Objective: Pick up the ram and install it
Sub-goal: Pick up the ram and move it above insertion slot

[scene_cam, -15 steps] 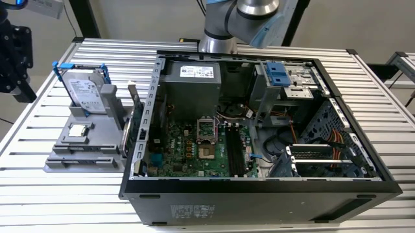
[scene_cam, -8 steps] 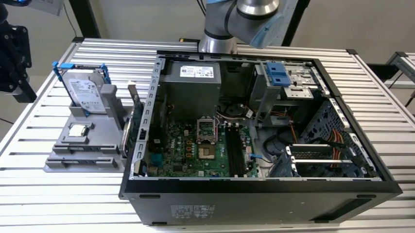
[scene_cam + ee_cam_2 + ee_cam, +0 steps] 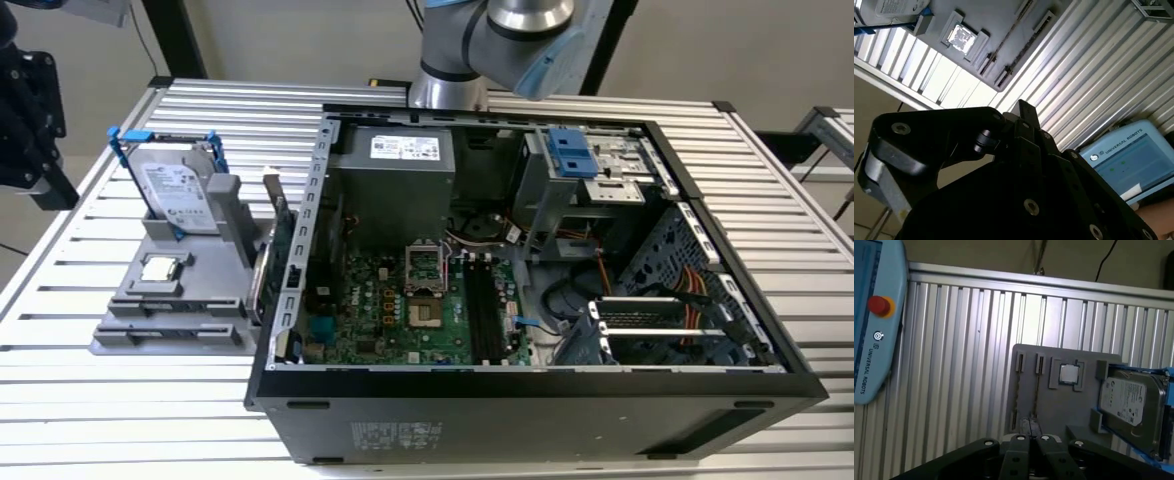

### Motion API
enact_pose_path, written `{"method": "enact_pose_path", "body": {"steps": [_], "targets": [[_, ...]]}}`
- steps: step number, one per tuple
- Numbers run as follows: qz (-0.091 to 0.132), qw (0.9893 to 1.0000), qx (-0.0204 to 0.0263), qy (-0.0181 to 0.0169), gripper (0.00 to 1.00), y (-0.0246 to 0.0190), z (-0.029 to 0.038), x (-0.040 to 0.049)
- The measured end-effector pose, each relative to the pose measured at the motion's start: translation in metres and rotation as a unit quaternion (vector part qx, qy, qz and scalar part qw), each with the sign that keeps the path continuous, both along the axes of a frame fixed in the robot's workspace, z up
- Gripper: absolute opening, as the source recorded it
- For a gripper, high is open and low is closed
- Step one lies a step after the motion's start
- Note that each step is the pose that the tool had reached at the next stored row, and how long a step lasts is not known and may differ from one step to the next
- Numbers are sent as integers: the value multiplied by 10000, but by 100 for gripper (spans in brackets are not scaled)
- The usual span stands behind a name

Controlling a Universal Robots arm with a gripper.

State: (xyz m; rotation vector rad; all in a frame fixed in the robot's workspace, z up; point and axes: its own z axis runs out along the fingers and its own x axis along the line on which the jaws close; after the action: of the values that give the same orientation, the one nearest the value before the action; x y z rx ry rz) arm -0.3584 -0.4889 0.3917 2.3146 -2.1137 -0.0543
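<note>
Ram sits on its thin edge in a slot of the grey fixture, seen edge-on as a dark thin line in the first wrist view. It is in the slot nearer the processor chip. Long axis runs along the slot, parallel to the labelled face of the hard drive. The end nearer the camera lines up with the fingertips in that view.

Fixture contents: ram in its slot, chip flat in a square recess, and the drive upright with its blue handles at the top.

Gripper has its fingers pressed together with nothing between them, well apart from the ram.

In the exterior view the computer case lies open on the slatted table, just beside the fixture. Inside are the motherboard with its long black slots, and the power supply. The arm is at the case's far side. A teach pendant lies on the table.
</note>
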Motion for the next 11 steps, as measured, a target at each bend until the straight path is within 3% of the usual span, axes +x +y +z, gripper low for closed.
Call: {"method": "enact_pose_path", "body": {"steps": [3,4,11], "targets": [[0,9999,143,-3,0,0,0,0],[0,9999,165,-3,0,0,0,0],[-120,9998,172,-5,0,0,0,0]]}}
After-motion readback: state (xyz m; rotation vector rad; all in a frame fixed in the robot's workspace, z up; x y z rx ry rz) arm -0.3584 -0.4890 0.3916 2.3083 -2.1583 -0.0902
